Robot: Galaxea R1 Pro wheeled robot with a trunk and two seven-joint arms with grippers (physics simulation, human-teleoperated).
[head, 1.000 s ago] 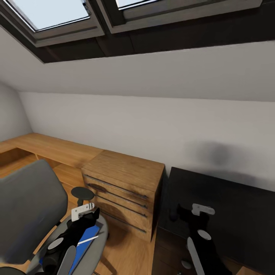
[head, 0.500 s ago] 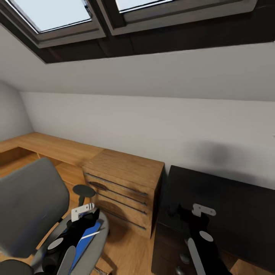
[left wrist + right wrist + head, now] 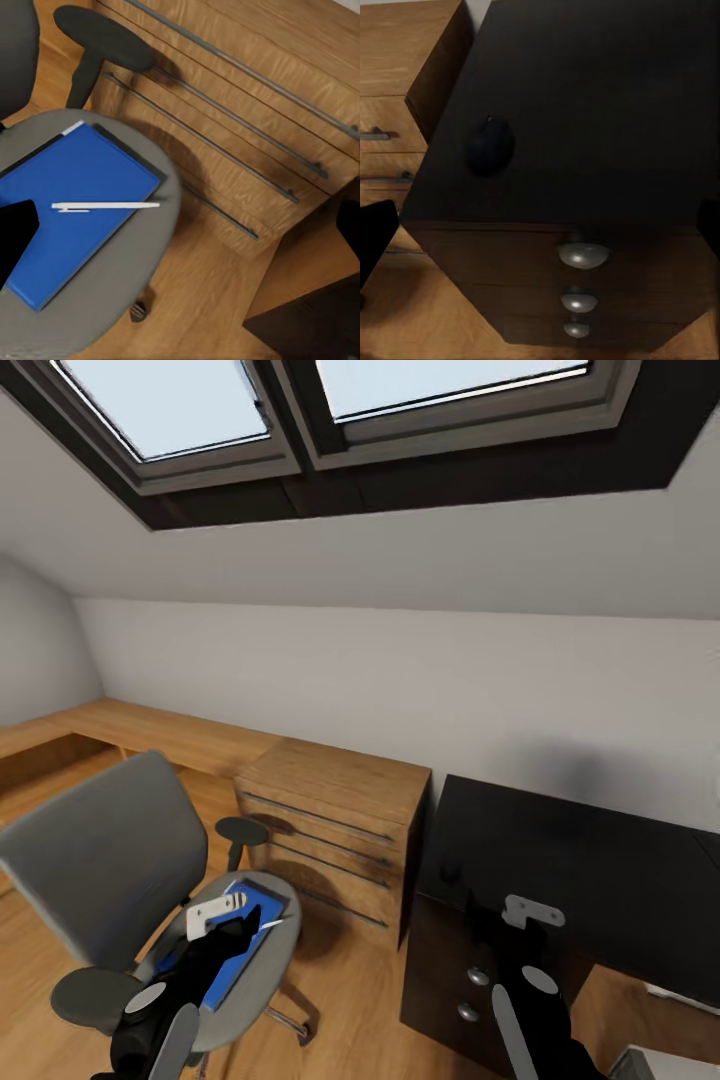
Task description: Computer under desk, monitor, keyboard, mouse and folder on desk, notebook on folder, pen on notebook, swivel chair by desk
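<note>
The grey swivel chair (image 3: 100,860) stands at the left, its seat (image 3: 112,300) carrying the blue folder (image 3: 75,202) (image 3: 245,935). The pale pen (image 3: 105,205) lies across the folder. My left gripper (image 3: 238,925) (image 3: 180,232) hangs open above the folder, touching nothing. The black desk (image 3: 580,860) (image 3: 607,97) is at the right, with the small dark mouse (image 3: 489,146) (image 3: 450,875) near its left corner. Over the desk's front edge my right gripper (image 3: 505,935) (image 3: 540,232) is open and empty. The computer is partly in view at the lower right; the monitor, keyboard and notebook are out of view.
A light wooden drawer cabinet (image 3: 340,810) (image 3: 247,112) stands between chair and desk, close to the chair's black armrest (image 3: 105,37). Round silver knobs (image 3: 583,255) line the desk's drawers. A low wooden ledge (image 3: 150,735) runs along the sloped wall. Wooden floor (image 3: 350,990) lies open in front.
The camera has moved, so the chair, cabinet and desk now show smaller and more fully, with the folder and drawer knobs exposed. Both arms hold the same pose.
</note>
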